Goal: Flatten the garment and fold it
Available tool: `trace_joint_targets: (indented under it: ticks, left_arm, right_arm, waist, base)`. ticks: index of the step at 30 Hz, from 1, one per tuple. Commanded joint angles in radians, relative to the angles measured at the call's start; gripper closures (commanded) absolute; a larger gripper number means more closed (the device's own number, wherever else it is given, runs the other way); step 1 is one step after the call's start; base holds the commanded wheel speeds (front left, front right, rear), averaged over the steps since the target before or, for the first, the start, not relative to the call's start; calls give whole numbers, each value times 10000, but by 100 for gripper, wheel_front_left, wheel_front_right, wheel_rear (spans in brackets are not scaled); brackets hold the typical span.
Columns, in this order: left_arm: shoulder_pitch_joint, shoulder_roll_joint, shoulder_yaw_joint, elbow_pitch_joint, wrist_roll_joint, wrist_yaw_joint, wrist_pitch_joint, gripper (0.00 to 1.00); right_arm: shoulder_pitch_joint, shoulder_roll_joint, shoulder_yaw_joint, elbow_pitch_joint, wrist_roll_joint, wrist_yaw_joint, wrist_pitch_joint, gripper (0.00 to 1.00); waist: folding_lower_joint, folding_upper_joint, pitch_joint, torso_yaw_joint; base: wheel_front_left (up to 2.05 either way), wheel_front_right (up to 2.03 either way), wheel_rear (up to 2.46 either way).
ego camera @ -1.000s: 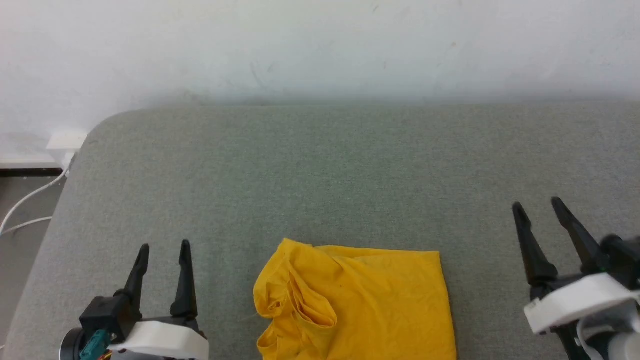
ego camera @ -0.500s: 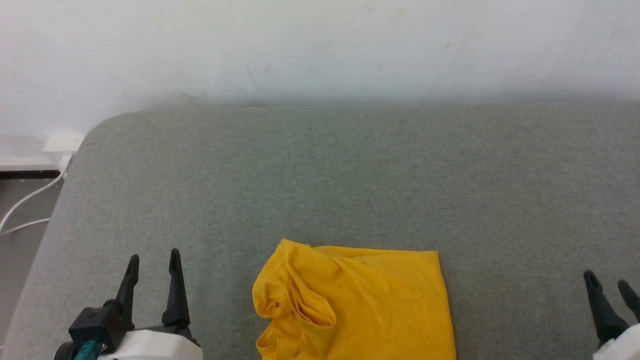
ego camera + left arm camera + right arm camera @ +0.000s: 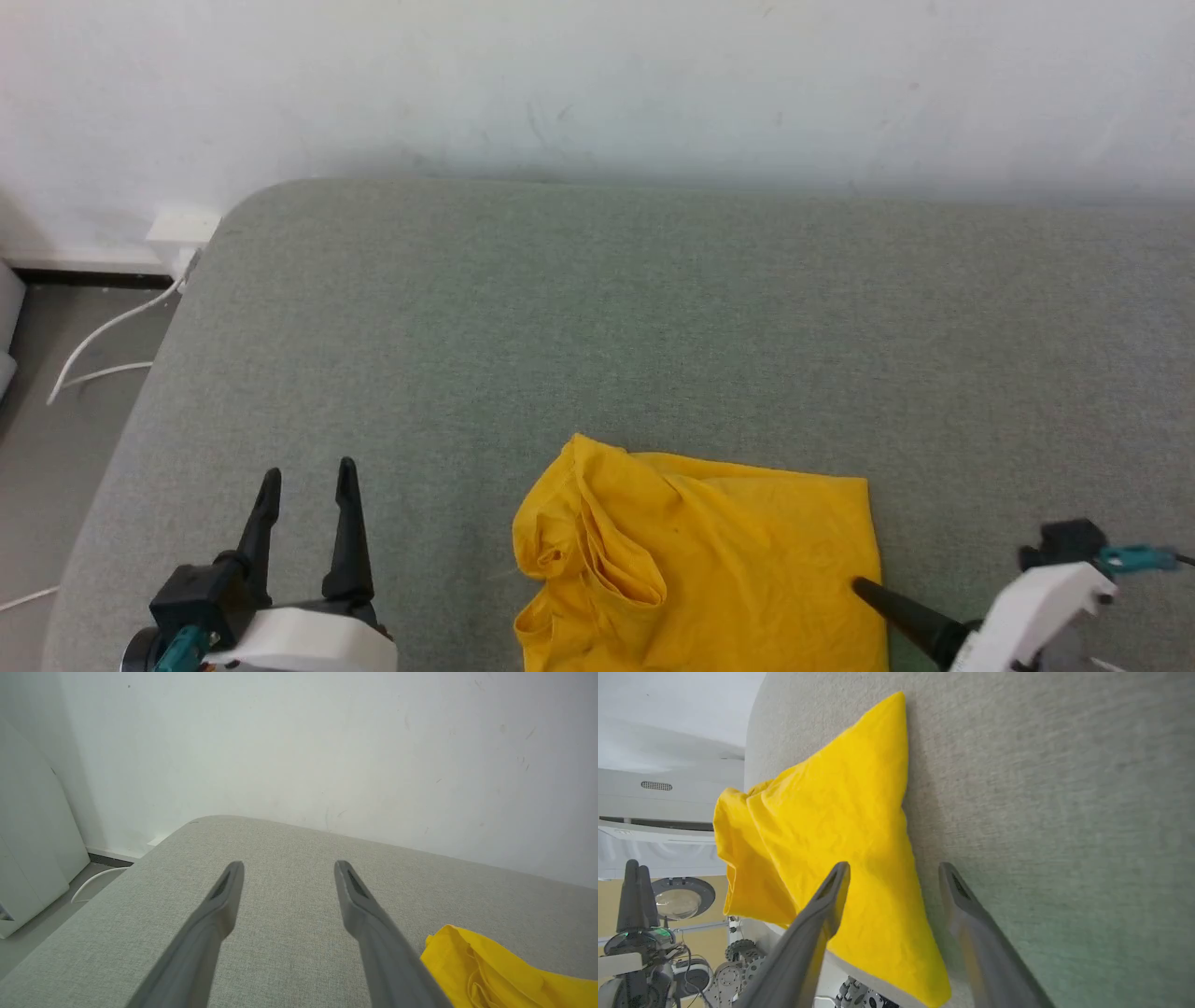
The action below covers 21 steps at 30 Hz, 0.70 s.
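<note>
Fingers (image 3: 347, 532) parted wide and empty, the left tool (image 3: 308, 469) waits at the lower left, well apart from the garment (image 3: 728, 560) and probably parked until needed. That yellow shirt lies at lower centre on the grey padded surface (image 3: 653, 327), bunched on its left and flat on its right. The right tool (image 3: 894, 865) is spread open, gripping nothing, and straddles the flat right edge, presumably to pinch it. Its wrist view shows both fingers, one over cloth and one over bare surface. From the head, one finger meets that edge.

Bright, even light casts faint shadows; wrist views bow at edges, the right claw (image 3: 894, 867) blurred up close.
</note>
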Motion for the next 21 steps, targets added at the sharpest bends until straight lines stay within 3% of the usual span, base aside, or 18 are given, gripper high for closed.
trace_joint_targets:
  ticks: [1, 6, 7, 8, 9, 16, 19, 21]
  left_arm:
    - [-231, -59, -32, 27, 17, -87, -41, 0]
    - [-383, -106, -95, 89, 64, -134, -43, 0]
    - [-401, -109, -106, 104, 77, -140, -43, 0]
    - [-416, -110, -115, 121, 90, -147, -44, 0]
    - [-425, -111, -120, 136, 100, -152, -44, 0]
    - [-397, -122, -87, 163, 139, -170, -45, 0]
    - [-393, -127, -83, 147, 172, -192, -46, 0]
    - [-388, -139, -96, 140, 192, -207, -46, 0]
  right_arm:
    - [-373, 95, 238, 172, 419, -7, 1, 0]
    - [-918, 129, 933, 1108, 716, -7, -140, 0]
    - [-1020, 146, 1038, 1347, 774, -7, -121, 58]
    - [-1128, 155, 1167, 1529, 823, -7, -121, 93]
    - [-1214, 164, 1295, 1688, 902, -7, -89, 100]
    - [-1665, -241, 2069, 1884, 913, -7, -341, 100]
    - [-1874, -883, 2607, 1542, 39, -7, -831, 100]
    - [-2037, -1495, 2955, 1379, -1175, -7, -1266, 100]
  waist:
    - [0, 0, 86, 117]
    - [0, 0, 157, 253]
    - [0, 0, 160, 270]
    - [0, 0, 157, 283]
    - [0, 0, 152, 287]
    - [0, 0, 69, 127]
    - [0, 0, 12, -76]
    - [0, 0, -4, -270]
  base:
    - [0, 0, 0]
    - [0, 0, 0]
    - [0, 0, 0]
    - [0, 0, 0]
    - [0, 0, 0]
    - [0, 0, 0]
    - [0, 0, 0]
    - [0, 0, 0]
